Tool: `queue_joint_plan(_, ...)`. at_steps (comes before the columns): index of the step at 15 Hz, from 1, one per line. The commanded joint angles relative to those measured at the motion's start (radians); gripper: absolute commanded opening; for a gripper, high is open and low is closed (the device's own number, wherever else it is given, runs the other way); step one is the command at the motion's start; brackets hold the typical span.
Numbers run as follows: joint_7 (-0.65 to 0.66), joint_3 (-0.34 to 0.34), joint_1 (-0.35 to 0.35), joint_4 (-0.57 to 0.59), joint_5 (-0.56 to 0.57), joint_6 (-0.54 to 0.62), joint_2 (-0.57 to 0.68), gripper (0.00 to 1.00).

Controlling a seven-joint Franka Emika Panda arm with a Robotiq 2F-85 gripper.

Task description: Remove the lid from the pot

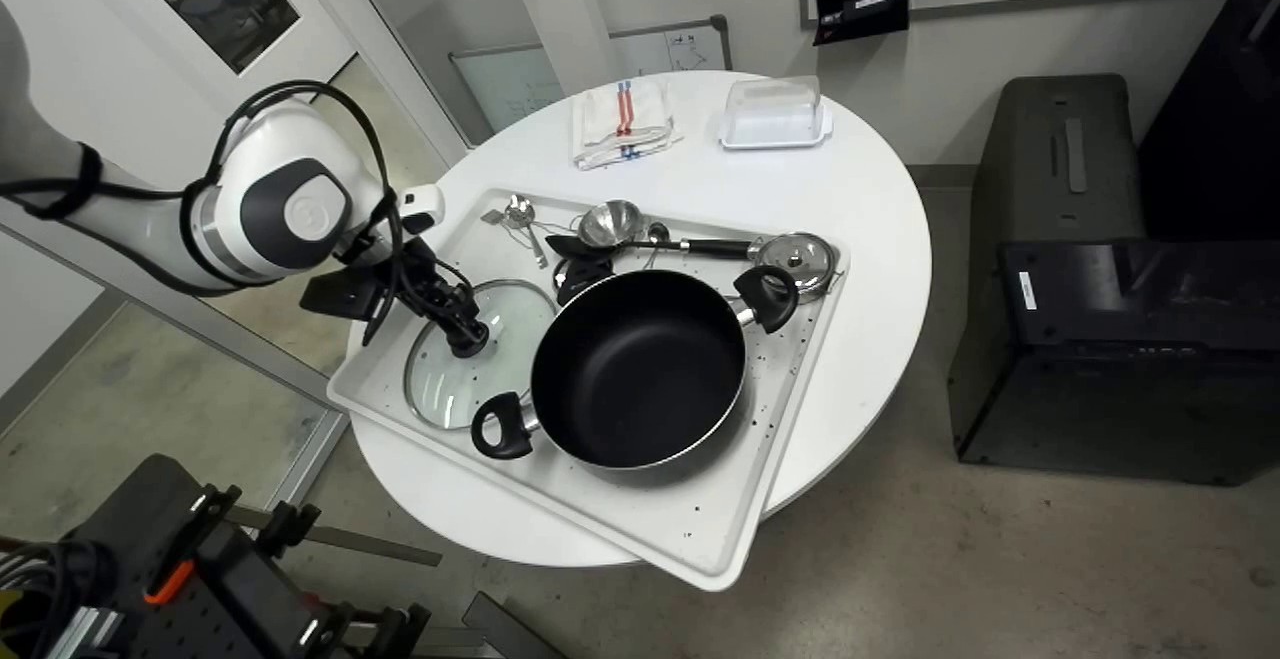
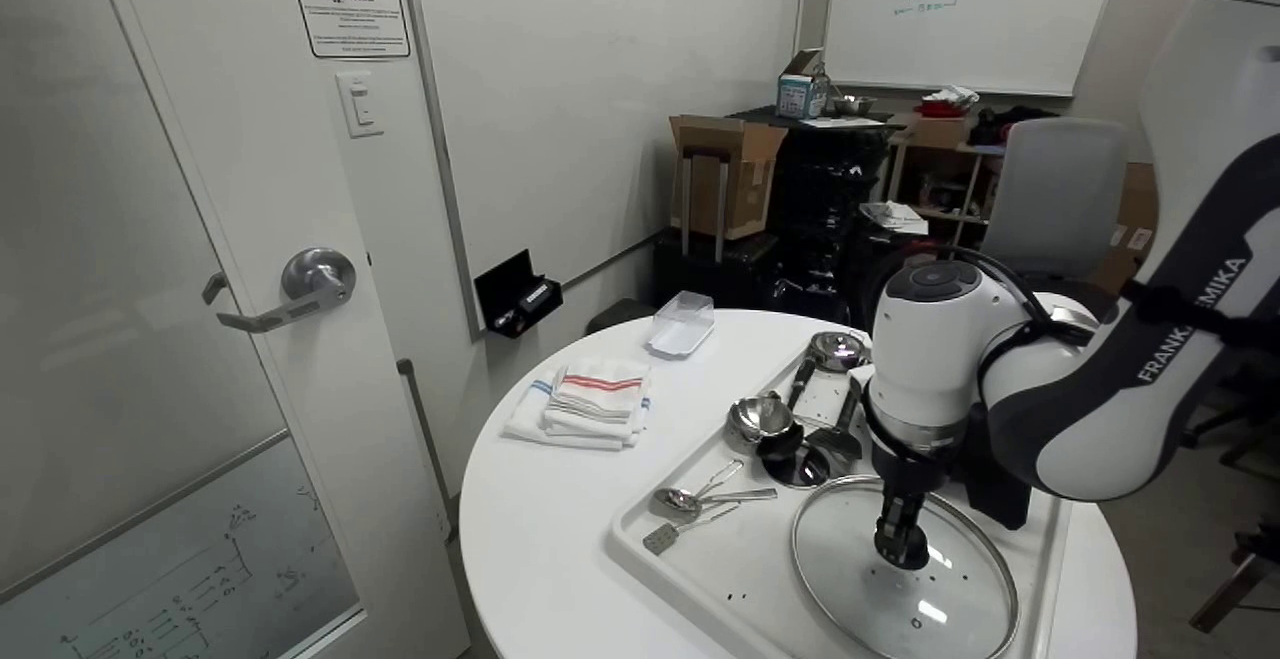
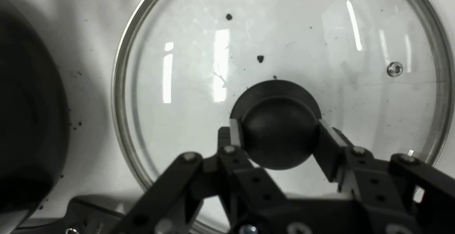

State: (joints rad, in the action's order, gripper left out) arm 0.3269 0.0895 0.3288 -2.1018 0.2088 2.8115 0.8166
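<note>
Already off: the round glass lid (image 1: 510,357), metal-rimmed, is level and just beside the pot (image 1: 640,369); whether it touches the tray (image 1: 700,529) beneath, I cannot tell.
Grip: the fingers (image 3: 328,156) of the gripper (image 3: 279,131) clasp the lid's dark knob (image 3: 280,136), bearing on it from opposite sides.
Reach: a white robot arm (image 1: 285,189) bends down over the lid, the gripper near its centre.
Pot: black inside, uncovered, upright on the tray; in an exterior view the loop handle (image 1: 508,426) nearer the lid overlaps its edge, contact unclear, while the wrist view shows a gap between lid rim and pot wall.
Glass: dark specks show through it, bright reflections lie across it, and a small metal fitting (image 3: 394,69) sits toward the rim.
Tray: white, rectangular, dotted with dark specks, on a round white table (image 1: 880,249), one corner jutting past the table's edge.
Also on the tray: a small slotted turner (image 2: 660,538), a spoon (image 2: 680,501), a shiny metal bowl (image 2: 760,419), a black spatula (image 2: 838,444) and a small round metal vessel (image 1: 800,259) with a knobbed cover.
Rest of the table: folded towels (image 1: 620,124) with red and blue stripes and a white dish (image 1: 775,127) under a clear cover, near each other, in both exterior views.
</note>
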Motion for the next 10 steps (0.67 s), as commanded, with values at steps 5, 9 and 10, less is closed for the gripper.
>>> queue_joint_plan(5,-0.063,-0.031,-0.032,-0.006,-0.046,0.016,-0.004,0.99)
queue_joint_plan(9,-0.077,-0.036,-0.034,-0.057,-0.04,0.022,-0.047,1.0)
queue_joint_plan(10,-0.082,-0.035,-0.032,-0.08,-0.036,0.026,-0.067,1.0)
